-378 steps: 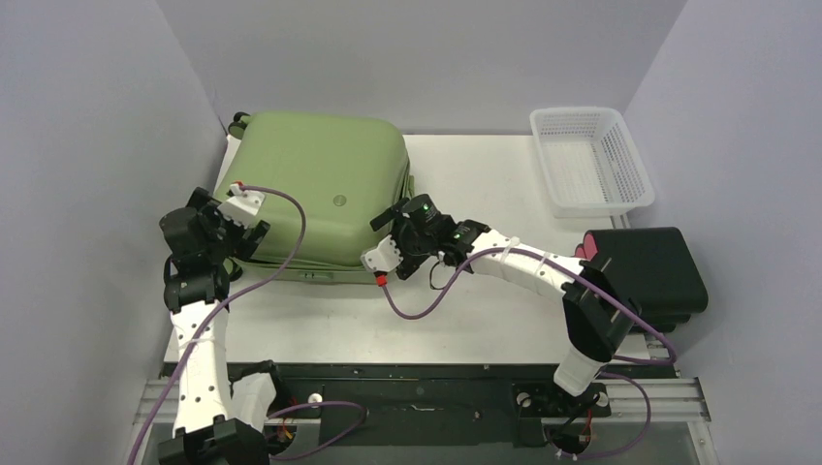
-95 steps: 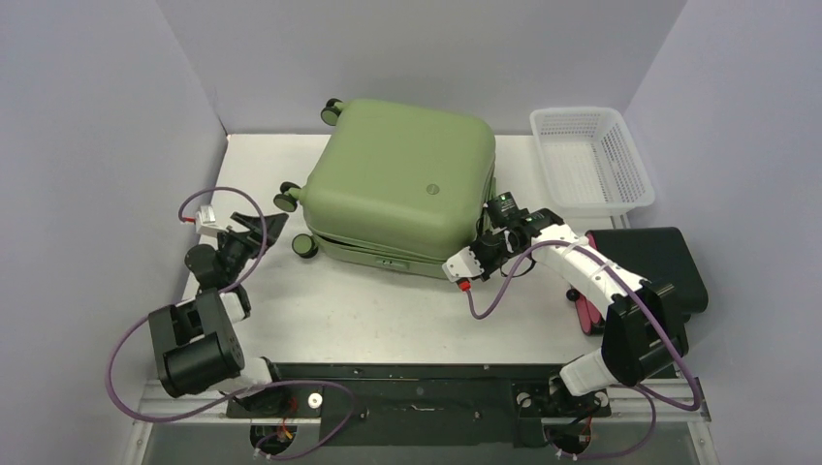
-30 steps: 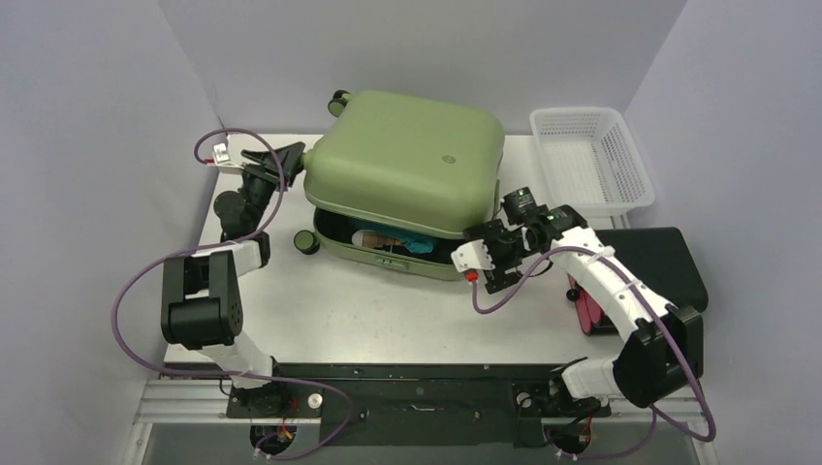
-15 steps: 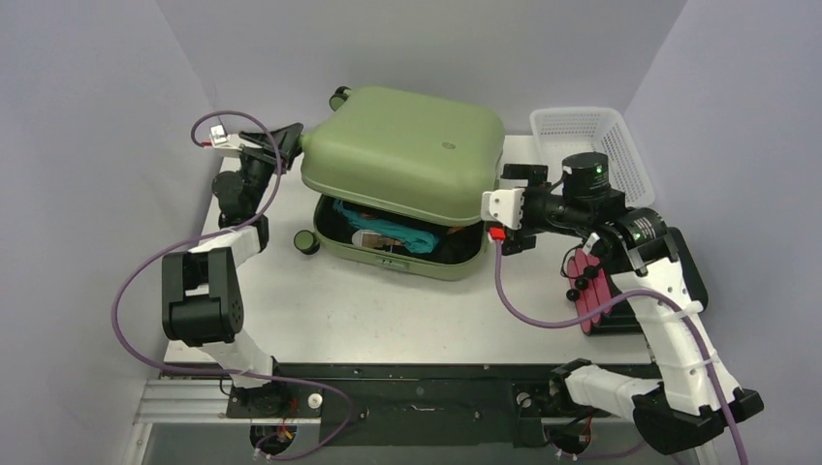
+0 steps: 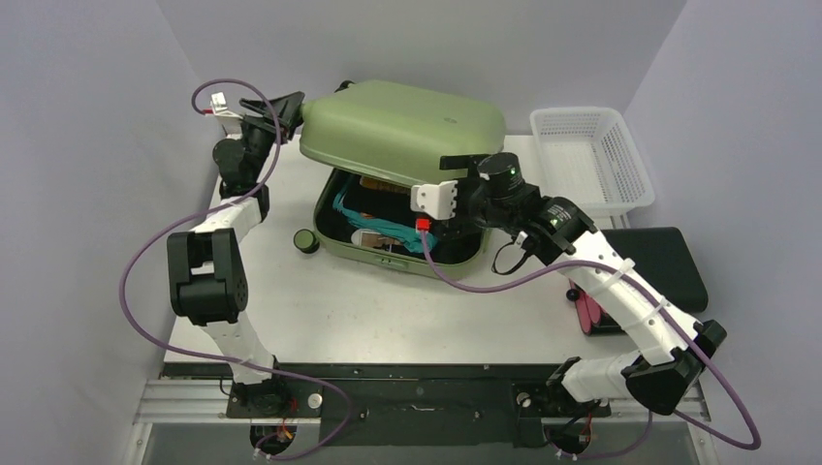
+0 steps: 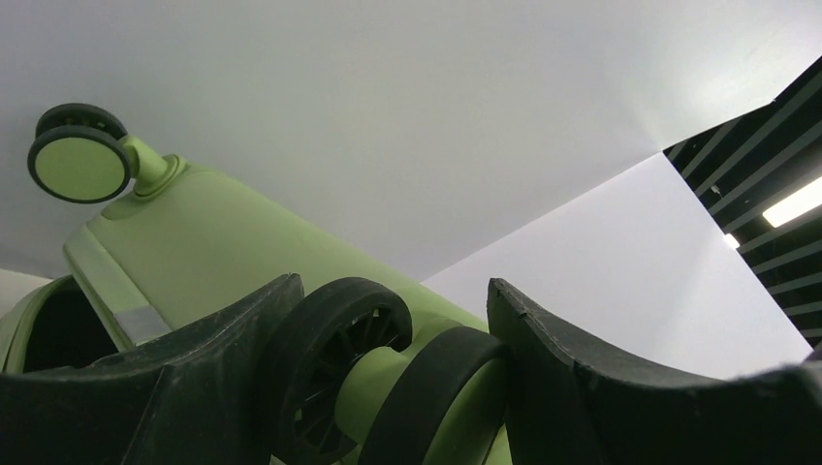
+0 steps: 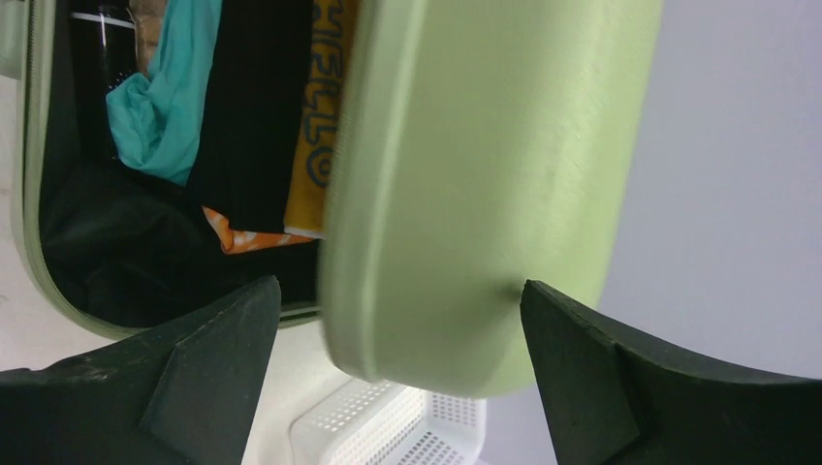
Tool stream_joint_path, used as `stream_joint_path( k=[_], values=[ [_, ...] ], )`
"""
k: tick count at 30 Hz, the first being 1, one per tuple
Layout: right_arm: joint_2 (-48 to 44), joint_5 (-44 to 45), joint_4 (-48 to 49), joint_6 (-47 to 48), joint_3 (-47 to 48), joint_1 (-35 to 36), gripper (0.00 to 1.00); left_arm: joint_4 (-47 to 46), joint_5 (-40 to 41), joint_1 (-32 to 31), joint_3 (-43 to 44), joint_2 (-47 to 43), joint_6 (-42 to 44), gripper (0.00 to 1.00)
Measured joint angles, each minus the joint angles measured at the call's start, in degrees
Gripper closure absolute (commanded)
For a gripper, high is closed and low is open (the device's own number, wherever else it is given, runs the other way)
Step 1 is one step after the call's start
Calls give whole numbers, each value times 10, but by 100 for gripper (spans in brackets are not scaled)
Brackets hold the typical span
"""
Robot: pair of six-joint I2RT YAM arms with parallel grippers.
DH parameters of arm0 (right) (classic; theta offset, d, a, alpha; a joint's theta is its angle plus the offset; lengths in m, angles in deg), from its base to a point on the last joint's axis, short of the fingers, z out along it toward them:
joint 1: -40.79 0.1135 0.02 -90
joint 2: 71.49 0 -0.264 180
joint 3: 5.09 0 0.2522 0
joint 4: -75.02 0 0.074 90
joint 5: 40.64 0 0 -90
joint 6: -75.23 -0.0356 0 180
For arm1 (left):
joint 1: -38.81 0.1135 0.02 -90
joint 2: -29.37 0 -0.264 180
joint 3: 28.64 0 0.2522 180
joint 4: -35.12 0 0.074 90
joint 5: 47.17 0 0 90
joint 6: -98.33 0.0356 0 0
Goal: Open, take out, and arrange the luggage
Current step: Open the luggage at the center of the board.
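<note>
The left pincer [image 6: 393, 288] is clenched on a black double wheel [image 6: 334, 363], with its fingers [image 6: 194, 387] against either side of it. Past those fingers the lid [image 6: 223, 262] of the olive-green suitcase [image 5: 388, 136] slopes away. A second wheel [image 6: 79, 155] sticks out at the lid's farther corner.

The right pincer [image 7: 399, 284] is released, its fingers [image 7: 194, 378] spread wide with the lid's front rim between them. Whether either finger touches the shell cannot be told. Beyond one finger the open lower shell [image 5: 388, 262] holds a teal cloth [image 7: 155, 97], a black garment [image 7: 252, 107] and a yellow item with blue lettering [image 7: 315, 97]. An orange patterned scrap [image 7: 242, 237] lies beneath them. Just past the lid's rim a white mesh basket [image 7: 388, 431] shows.

Seen from above, the suitcase sits on the white tabletop [image 5: 388, 310] between the two pincers. Its lower shell lies flat and its lid is raised at the front. One wheel of the lower shell [image 5: 305, 240] rests on the tabletop below the left pincer. A black case with a pink-red side [image 5: 649, 271] lies well apart from the right pincer, beside that arm.
</note>
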Motion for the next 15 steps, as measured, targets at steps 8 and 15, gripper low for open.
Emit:
stream_joint_path(
  k=[8, 15],
  values=[
    [0, 106, 57, 6, -23, 57, 11, 18, -4, -7, 50, 24, 2, 91],
    [15, 255, 213, 31, -92, 78, 11, 21, -9, -9, 57, 29, 6, 91]
  ],
)
